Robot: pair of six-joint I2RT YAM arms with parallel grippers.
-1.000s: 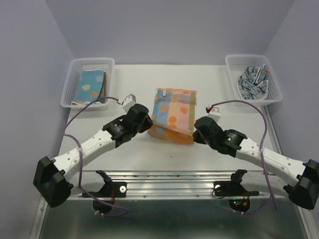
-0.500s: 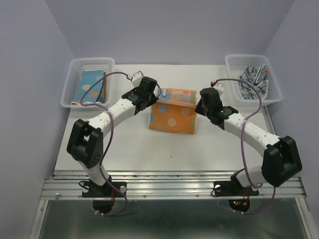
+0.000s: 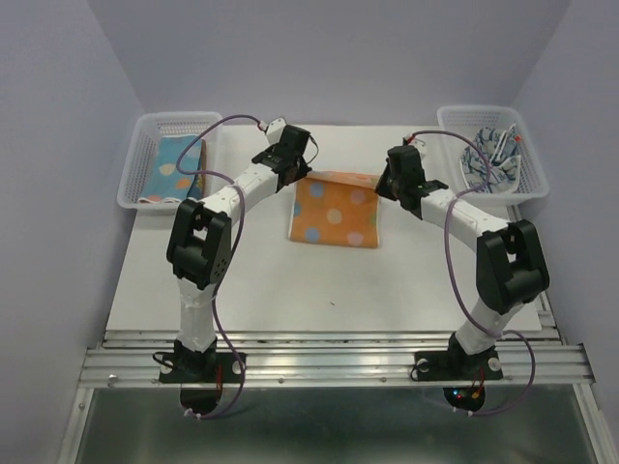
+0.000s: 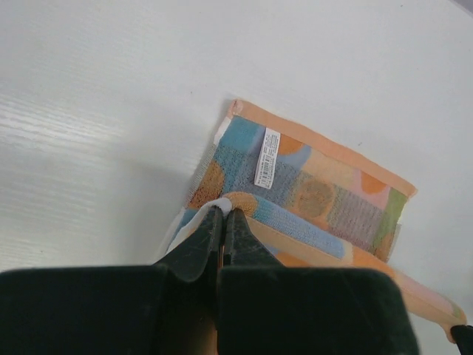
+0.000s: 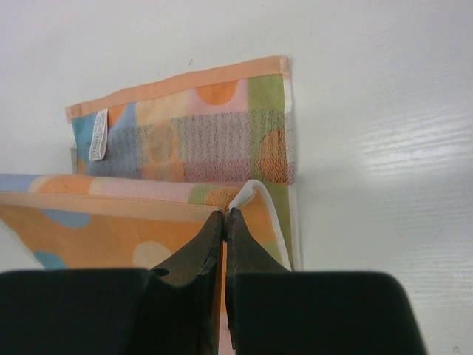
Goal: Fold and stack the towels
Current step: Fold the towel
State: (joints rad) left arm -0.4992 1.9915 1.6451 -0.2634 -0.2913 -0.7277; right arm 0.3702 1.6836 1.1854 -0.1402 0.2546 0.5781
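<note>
Both arms have swept forward; left gripper (image 4: 224,215) and right gripper (image 5: 224,214) clamp corners of the orange dotted cloth towel (image 3: 334,213), aligning the fold with the edge just beyond their fingertips.

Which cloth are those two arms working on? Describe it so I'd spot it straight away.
On the white table, midway between the two corner baskets, lies the orange towel, its far edge pinched by the left fingers and right fingers. It alone is orange with pale dots; the blue towel and patterned towel sit in baskets.
</note>
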